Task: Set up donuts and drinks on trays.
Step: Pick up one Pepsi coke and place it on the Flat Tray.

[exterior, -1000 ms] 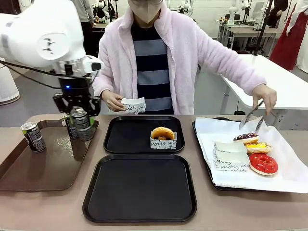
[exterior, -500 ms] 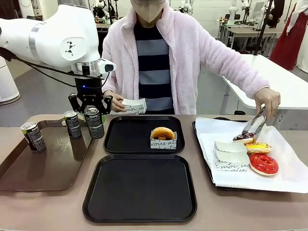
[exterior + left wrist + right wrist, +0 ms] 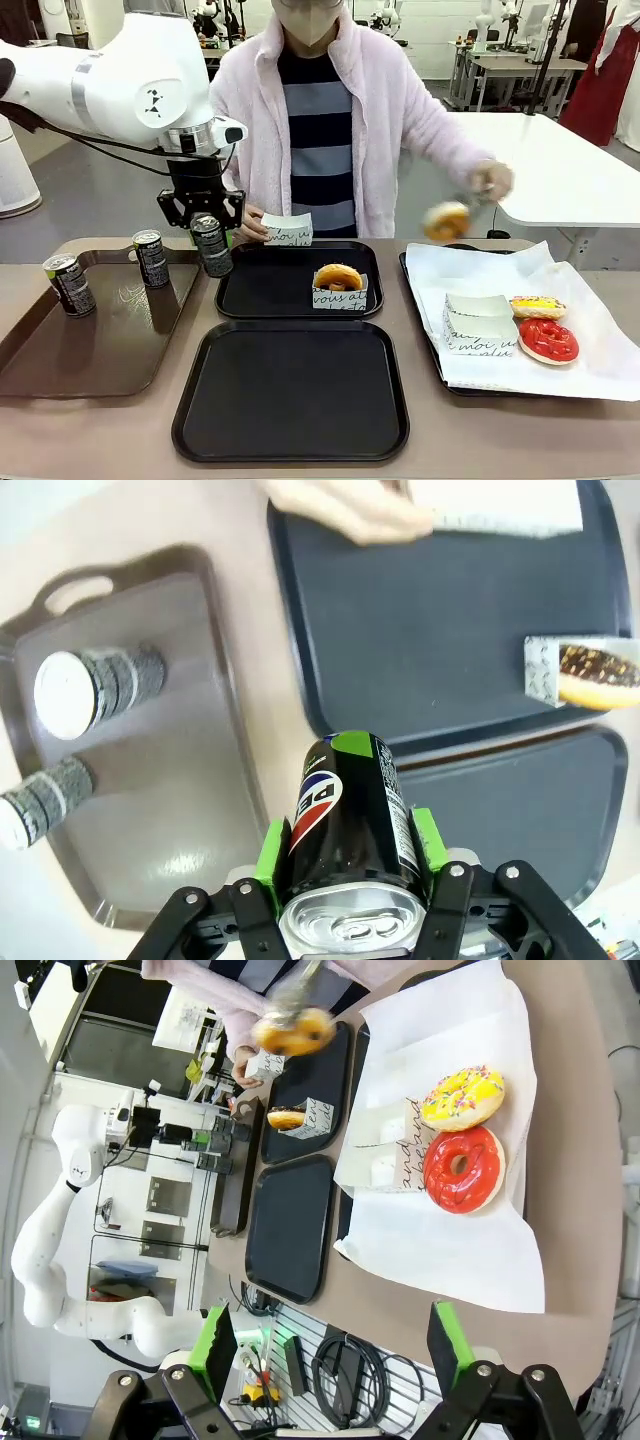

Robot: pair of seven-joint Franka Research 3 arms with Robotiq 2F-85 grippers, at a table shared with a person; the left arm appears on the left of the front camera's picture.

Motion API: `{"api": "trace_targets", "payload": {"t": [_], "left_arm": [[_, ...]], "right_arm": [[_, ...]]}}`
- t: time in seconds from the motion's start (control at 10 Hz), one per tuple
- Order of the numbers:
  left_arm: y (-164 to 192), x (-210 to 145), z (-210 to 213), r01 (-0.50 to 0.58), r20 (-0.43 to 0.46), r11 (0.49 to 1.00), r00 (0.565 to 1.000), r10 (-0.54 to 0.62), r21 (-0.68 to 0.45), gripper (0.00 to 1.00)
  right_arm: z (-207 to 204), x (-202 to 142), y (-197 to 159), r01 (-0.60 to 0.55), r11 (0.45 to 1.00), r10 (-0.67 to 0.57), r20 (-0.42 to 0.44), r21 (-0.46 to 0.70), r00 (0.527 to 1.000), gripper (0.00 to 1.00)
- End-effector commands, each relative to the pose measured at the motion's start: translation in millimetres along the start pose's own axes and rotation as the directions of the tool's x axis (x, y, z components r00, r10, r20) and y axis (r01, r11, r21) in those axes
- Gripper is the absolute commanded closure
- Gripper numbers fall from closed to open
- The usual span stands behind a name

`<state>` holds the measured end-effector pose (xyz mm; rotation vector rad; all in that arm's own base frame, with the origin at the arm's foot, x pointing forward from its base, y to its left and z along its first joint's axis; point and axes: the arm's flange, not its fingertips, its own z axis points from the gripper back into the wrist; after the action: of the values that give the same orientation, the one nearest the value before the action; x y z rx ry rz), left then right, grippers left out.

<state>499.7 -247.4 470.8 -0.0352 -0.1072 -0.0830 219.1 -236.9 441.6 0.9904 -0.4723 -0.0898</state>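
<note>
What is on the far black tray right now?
One golden-brown donut in a printed paper sleeve, which hides its lower half. The gripped can hides part of that tray at its left rim.

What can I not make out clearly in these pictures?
Front view: donut in mid-air and the person's hand, motion-blurred; icing unclear.
Front view: lettering on the leftmost can, too small to read.
Left wrist view: sleeved donut, cut off by the right edge.
</note>
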Motion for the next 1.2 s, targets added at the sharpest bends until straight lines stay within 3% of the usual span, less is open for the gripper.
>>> {"api": "trace_targets", "payload": {"t": [0.0,0.2,0.3,0.4,0.5,0.7,0.8,1.1], "left_arm": [[-14,24,-1,0.005,0.028,1.000,1.000,-0.004,-0.029,0.41],[-27,40,-19,0.004,-0.004,1.000,1.000,-0.004,-0.026,0.41],[-32,41,-31,0.007,-0.081,0.999,0.997,-0.010,-0.042,0.41],[-30,15,-26,0.020,-0.162,1.000,0.987,-0.022,-0.015,0.41],[-13,-29,-6,0.123,-0.253,0.992,0.959,-0.125,-0.022,0.41],[28,-114,20,0.229,-0.217,0.973,0.949,-0.228,-0.016,0.41],[37,-138,27,0.242,-0.184,0.970,0.954,-0.239,-0.006,0.41],[33,-145,28,0.194,-0.131,0.981,0.973,-0.189,0.026,0.41]], "right_arm": [[0,1,-1,-0.013,1.000,0.013,0.012,0.017,1.000,0.00],[0,1,-1,-0.013,1.000,0.013,0.012,0.017,1.000,0.00],[0,1,-1,-0.013,1.000,0.013,0.012,0.017,1.000,0.00],[0,1,-1,-0.013,1.000,0.013,0.012,0.017,1.000,0.00],[0,1,-1,-0.013,1.000,0.013,0.012,0.017,1.000,0.00],[0,1,-1,-0.013,1.000,0.013,0.012,0.017,1.000,0.00],[0,1,-1,-0.013,1.000,0.013,0.012,0.017,1.000,0.00],[0,1,-1,-0.013,1.000,0.013,0.012,0.017,1.000,0.00]]}}
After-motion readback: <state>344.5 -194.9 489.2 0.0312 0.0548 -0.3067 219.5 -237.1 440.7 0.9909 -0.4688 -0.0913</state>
